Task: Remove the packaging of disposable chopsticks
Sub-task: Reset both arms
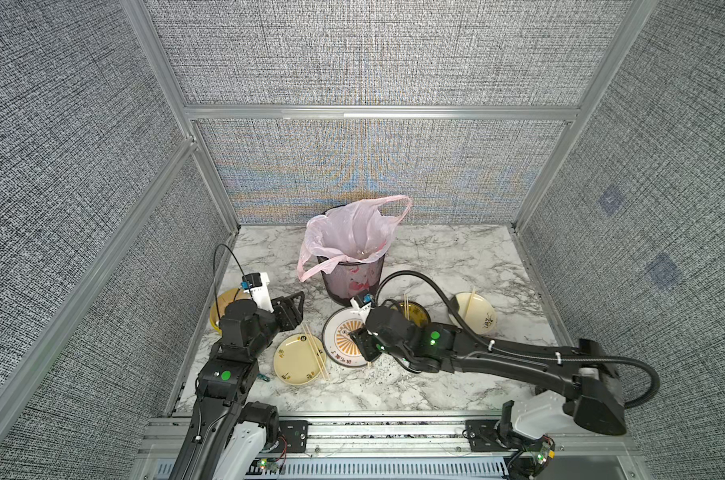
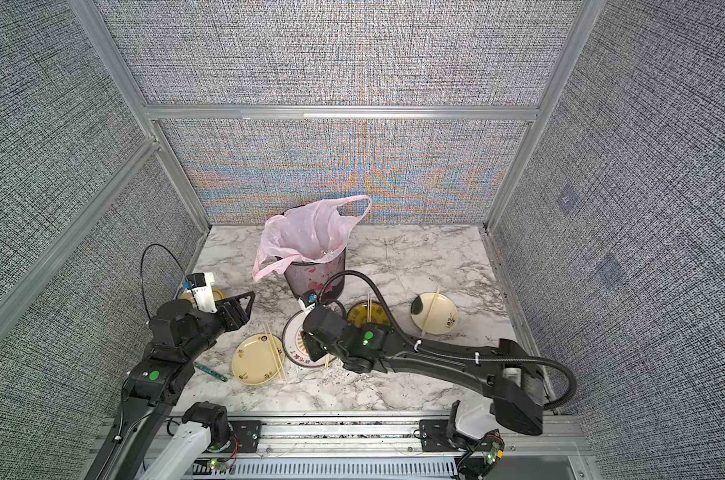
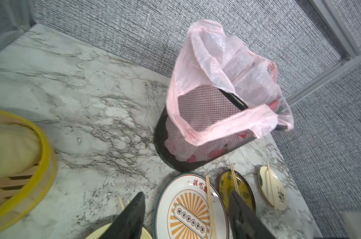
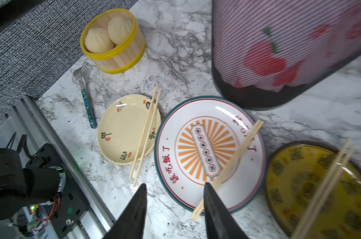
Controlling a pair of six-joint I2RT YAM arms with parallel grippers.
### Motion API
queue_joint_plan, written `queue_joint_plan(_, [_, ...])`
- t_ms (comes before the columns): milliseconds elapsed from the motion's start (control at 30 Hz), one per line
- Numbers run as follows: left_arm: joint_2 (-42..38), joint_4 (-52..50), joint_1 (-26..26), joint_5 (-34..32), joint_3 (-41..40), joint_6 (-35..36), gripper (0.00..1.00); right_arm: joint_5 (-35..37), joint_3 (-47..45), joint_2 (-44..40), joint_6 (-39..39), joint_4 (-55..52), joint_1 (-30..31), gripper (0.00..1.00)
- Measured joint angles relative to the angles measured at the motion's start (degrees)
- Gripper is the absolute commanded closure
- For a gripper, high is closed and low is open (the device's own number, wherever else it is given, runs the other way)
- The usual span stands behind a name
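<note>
Chopsticks (image 4: 146,134) lie bare in four pairs, each across its own dish: cream plate (image 4: 117,132), big white plate (image 4: 227,111), yellow plate (image 4: 289,165), pale dish (image 1: 483,320). The right gripper (image 4: 175,184) hovers over the white plate's near edge, fingers apart and empty. The left gripper (image 3: 188,193), near the bin (image 1: 352,282), is likewise spread and empty.
</note>
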Motion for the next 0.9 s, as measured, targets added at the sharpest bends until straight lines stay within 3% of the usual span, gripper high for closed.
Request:
queue_joint_plan(67, [0.7,1.4,-3.1,-1.1,-1.3,0.9,0.14,2.1,-4.3,-5.0,-1.5,1.9,-2.5,0.16])
queue_joint_plan(167, [2.3,2.9,-6.2,-5.7,-2.5,2.8,0.09,4.4,-10.6,-12.9,-5.0,3.5,-8.3,0.13])
queue_joint_plan(267, [2.3,4.9,-6.7,-13.4,-4.7,5.2,0.02,5.4,-15.4,-20.8,-7.9,5.4,-15.8,0.02])
queue_joint_plan(433, [4.8,10.7,-6.8,-30.6,-8.1,8.9,0.00,6.8,-22.7,-28.9,-14.2,10.6,-31.4,0.01])
queue_joint_plan(633, [13.3,24.7,-6.7,-44.5,-12.8,16.5,0.00,7.8,-34.8,-23.6,-24.5,26.2,-49.4,0.02])
queue_joint_plan(800, [23.5,36.1,-6.1,-47.3,-11.5,25.1,0.00,10.1,-38.4,-15.4,-32.8,37.7,-51.4,0.02])
queue_joint_plan(900, [30.2,43.6,-3.1,-46.3,-13.6,29.0,0.00,10.2,-40.8,-11.2,-35.0,45.5,-52.2,0.01])
